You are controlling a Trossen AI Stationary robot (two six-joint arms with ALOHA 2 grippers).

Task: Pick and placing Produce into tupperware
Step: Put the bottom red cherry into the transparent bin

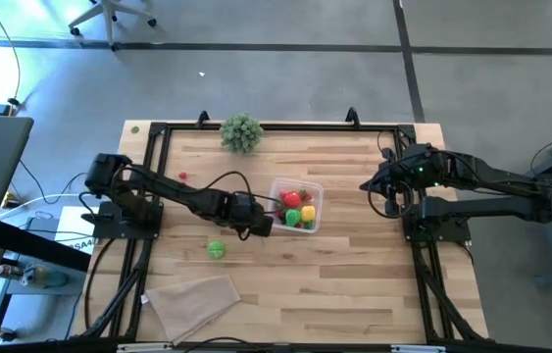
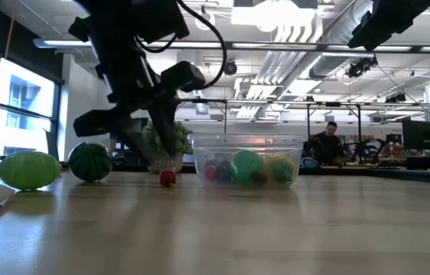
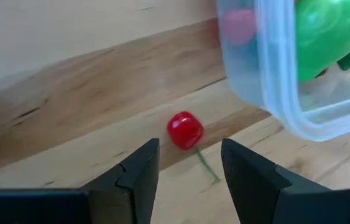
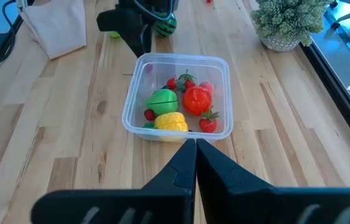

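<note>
The clear tupperware (image 1: 297,206) stands on the table's middle and holds red, green and yellow produce (image 4: 173,106). My left gripper (image 3: 187,152) is open and hangs low just left of the tupperware (image 3: 274,93). A small red cherry (image 3: 185,129) with a thin stem lies on the wood just ahead of the fingertips, untouched. In the low view the cherry (image 2: 168,179) sits below my left gripper (image 2: 153,145). My right gripper (image 4: 195,149) is shut and empty, raised at the table's right side (image 1: 369,186), facing the tupperware (image 4: 178,99).
A green ball (image 1: 217,249) lies near-left of the tupperware, a tiny red berry (image 1: 183,176) farther left. The low view shows a light green ball (image 2: 29,169) and a dark green one (image 2: 90,162). The bushy plant (image 1: 241,131) stands at the far edge, a beige cloth (image 1: 195,302) near-left.
</note>
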